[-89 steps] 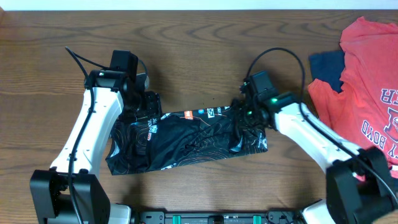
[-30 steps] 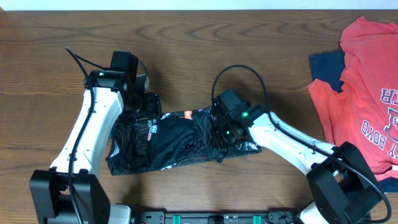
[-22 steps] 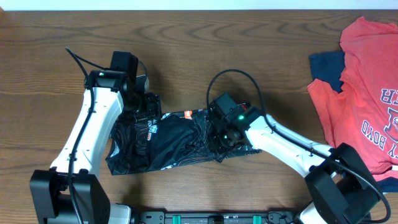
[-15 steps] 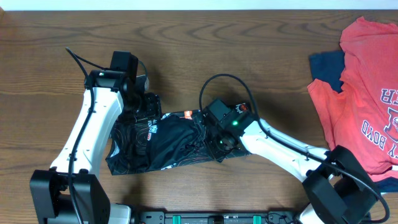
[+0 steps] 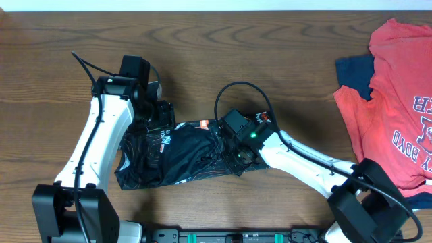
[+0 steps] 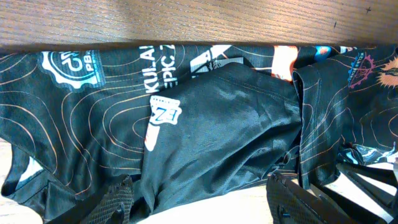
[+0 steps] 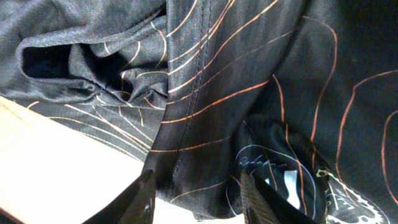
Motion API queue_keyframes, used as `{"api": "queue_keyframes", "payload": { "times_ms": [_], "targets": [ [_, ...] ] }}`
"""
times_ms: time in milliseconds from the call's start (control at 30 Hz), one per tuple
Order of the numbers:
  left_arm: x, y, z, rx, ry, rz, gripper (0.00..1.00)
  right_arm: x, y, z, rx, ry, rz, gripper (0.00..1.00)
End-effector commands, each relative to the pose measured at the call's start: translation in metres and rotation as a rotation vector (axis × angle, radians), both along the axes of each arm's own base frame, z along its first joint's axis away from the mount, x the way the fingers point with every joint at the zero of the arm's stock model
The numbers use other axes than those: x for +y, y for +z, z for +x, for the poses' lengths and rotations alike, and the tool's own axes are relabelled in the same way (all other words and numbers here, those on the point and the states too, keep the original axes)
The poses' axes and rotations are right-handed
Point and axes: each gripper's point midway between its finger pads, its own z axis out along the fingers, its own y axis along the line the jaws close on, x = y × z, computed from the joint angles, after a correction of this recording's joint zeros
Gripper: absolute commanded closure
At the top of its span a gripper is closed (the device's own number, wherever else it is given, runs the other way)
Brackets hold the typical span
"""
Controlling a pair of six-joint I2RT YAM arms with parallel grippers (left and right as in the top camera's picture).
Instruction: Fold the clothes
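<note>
Black shirt [image 5: 179, 152]: a bunched band, near centre-left on the wooden table [image 5: 223, 40]. I judge the left gripper [image 6: 199, 196], spread wide and empty, is idle, hovering well above it. The right gripper [image 7: 196, 193], half open astride a fold at the right end, is placed to fold leftward, though whether it grips I cannot tell. Far right: red shirt [image 5: 398, 88], navy garment [image 5: 352, 71].

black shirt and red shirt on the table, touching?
Apart. The overhead view shows a wide strip of bare table between the black shirt and the red shirt.
</note>
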Motion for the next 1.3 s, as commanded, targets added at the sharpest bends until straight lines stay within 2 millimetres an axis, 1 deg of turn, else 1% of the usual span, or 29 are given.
{"api": "queue_keyframes", "payload": {
  "times_ms": [0,33,67,133,167,233,300,467,500,533,567,633,667,700,733,833,933,1000,1067,1100,1167,1233,1267],
  "targets": [
    [0.003,-0.001,-0.002,0.009,0.013,0.010,0.30,0.002,-0.010,-0.003,0.020,0.025,-0.023,0.67],
    [0.003,-0.001,-0.002,0.010,0.013,0.010,0.30,0.002,-0.012,-0.003,0.024,0.026,-0.025,0.73],
    [0.003,-0.001,-0.002,0.010,0.013,0.010,0.30,0.002,-0.012,-0.004,0.025,0.025,-0.025,0.83],
    [0.003,-0.001,-0.002,0.010,0.013,0.010,0.30,0.002,-0.012,-0.003,0.023,0.025,-0.024,0.96],
    [0.003,-0.001,-0.002,0.009,0.013,0.010,0.30,0.003,-0.011,-0.003,0.022,0.025,-0.023,0.99],
    [0.003,-0.001,-0.002,0.009,0.013,0.010,0.30,0.005,-0.010,-0.001,0.015,0.026,-0.016,0.99],
    [0.003,-0.001,-0.002,0.009,0.013,0.010,0.30,0.012,-0.006,0.002,0.007,0.047,0.014,0.99],
    [0.003,-0.001,-0.002,0.009,0.013,0.010,0.30,0.050,0.018,0.006,0.001,0.139,0.190,0.99],
    [0.003,-0.001,-0.002,0.009,0.013,0.010,0.30,0.054,0.020,0.009,-0.010,0.141,0.206,0.93],
    [0.003,-0.001,-0.002,0.010,0.013,0.010,0.30,0.057,0.022,0.012,-0.023,0.143,0.219,0.80],
    [0.003,-0.001,-0.002,0.010,0.013,0.010,0.30,0.059,0.023,0.014,-0.032,0.143,0.226,0.74],
    [0.003,-0.001,-0.002,0.010,0.013,0.010,0.30,0.058,0.023,0.015,-0.036,0.140,0.225,0.67],
    [0.003,-0.001,-0.002,0.010,0.013,0.010,0.30,0.057,0.023,0.015,-0.034,0.138,0.217,0.59],
    [0.003,-0.001,-0.002,0.010,0.013,0.010,0.30,0.054,0.021,0.015,-0.033,0.134,0.203,0.48],
    [0.003,-0.001,-0.002,0.010,0.013,0.010,0.30,0.051,0.020,0.015,-0.035,0.129,0.186,0.44],
    [0.003,-0.001,-0.002,0.010,0.013,0.010,0.30,0.036,0.016,0.018,-0.041,0.106,0.123,0.42],
    [0.004,-0.001,-0.005,0.019,0.010,0.012,0.30,0.017,0.023,0.031,-0.066,0.058,0.055,0.40],
    [0.008,-0.002,-0.007,0.027,0.009,0.036,0.27,0.004,0.034,0.044,-0.088,0.018,0.026,0.40],
    [0.016,-0.004,-0.009,0.034,0.014,0.077,0.23,-0.014,0.053,0.061,-0.119,-0.051,0.001,0.40],
    [0.019,-0.004,-0.009,0.036,0.019,0.090,0.19,-0.022,0.062,0.069,-0.135,-0.080,-0.008,0.39],
    [0.023,-0.004,-0.009,0.037,0.034,0.091,0.09,-0.041,0.079,0.086,-0.168,-0.142,-0.016,0.35],
    [0.030,-0.004,-0.007,0.038,0.058,0.090,0.02,-0.061,0.091,0.101,-0.190,-0.211,-0.007,0.23],
    [0.034,-0.004,-0.007,0.039,0.071,0.090,0.00,-0.070,0.094,0.107,-0.197,-0.241,-0.005,0.16]
  ]
}}
